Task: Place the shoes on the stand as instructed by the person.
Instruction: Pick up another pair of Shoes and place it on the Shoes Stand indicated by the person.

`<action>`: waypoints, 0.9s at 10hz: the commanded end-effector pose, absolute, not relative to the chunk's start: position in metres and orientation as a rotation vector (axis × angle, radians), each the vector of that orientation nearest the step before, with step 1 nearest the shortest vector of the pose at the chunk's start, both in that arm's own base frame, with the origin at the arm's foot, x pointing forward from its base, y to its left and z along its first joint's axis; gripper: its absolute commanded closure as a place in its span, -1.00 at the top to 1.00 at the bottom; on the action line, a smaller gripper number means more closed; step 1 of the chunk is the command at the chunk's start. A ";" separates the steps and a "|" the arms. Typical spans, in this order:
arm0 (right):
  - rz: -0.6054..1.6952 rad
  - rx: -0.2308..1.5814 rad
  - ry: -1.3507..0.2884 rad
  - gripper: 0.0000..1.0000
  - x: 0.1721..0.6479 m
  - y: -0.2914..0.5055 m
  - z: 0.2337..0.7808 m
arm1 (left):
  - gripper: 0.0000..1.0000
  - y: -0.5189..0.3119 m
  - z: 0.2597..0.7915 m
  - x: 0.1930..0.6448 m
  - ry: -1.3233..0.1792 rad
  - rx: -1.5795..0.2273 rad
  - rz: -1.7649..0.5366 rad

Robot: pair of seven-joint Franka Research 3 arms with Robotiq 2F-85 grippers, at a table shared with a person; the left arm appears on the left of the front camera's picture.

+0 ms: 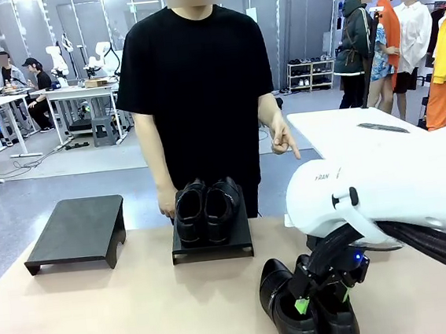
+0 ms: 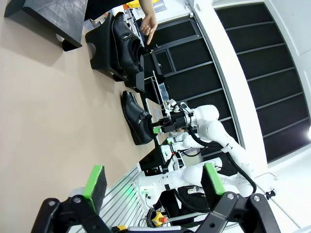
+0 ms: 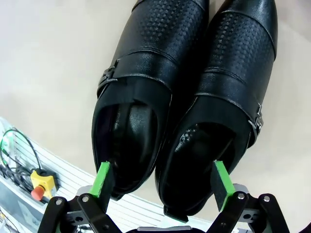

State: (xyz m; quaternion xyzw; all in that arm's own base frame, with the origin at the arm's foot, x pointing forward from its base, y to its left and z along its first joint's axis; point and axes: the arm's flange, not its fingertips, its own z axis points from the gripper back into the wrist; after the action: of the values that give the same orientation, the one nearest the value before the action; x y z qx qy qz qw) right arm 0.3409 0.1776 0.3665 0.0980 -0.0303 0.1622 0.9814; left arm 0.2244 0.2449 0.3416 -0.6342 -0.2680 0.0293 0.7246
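One pair of glossy black shoes (image 1: 207, 208) stands on the middle black stand (image 1: 213, 252), toes away from me. A second pair, with buckle straps (image 3: 180, 97), lies on the table at the near right (image 1: 289, 314). My right gripper (image 1: 319, 300) hangs open over that pair's heel ends; its green pads (image 3: 103, 178) hang one over each shoe, holding nothing. The person (image 1: 200, 90) stands behind the middle stand, one hand (image 1: 284, 140) pointing downward. My left gripper (image 2: 153, 182) is open and empty, well away from the shoes (image 2: 137, 119).
A second black stand (image 1: 78, 224) sits bare at the table's far left. My right arm's white housing (image 1: 383, 191) bulks over the right side. A white table (image 1: 345, 124) stands behind at the right. Bare tan tabletop (image 1: 126, 310) lies at the near left.
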 end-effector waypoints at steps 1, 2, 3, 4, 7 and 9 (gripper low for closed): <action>0.259 0.194 -0.052 1.00 0.344 0.186 0.351 | 1.00 0.244 0.343 0.221 -0.596 -1.406 0.052; 0.255 0.191 -0.051 1.00 0.346 0.189 0.349 | 1.00 0.244 0.343 0.221 -0.596 -1.406 0.052; 0.257 0.185 -0.050 1.00 0.348 0.191 0.346 | 1.00 0.244 0.343 0.221 -0.596 -1.406 0.052; 0.264 0.173 -0.037 1.00 0.348 0.195 0.341 | 1.00 0.244 0.343 0.221 -0.596 -1.406 0.052; 0.276 0.138 -0.004 1.00 0.351 0.199 0.331 | 1.00 0.244 0.343 0.221 -0.596 -1.406 0.052; 0.277 0.147 0.007 1.00 0.352 0.201 0.329 | 1.00 0.244 0.343 0.221 -0.596 -1.406 0.052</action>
State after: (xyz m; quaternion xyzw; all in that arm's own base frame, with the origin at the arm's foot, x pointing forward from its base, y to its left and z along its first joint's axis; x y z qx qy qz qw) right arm 0.3440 0.1936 0.3314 0.0730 0.0009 0.1539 0.9854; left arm 0.2244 0.2449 0.3415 -0.6343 -0.2680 0.0293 0.7246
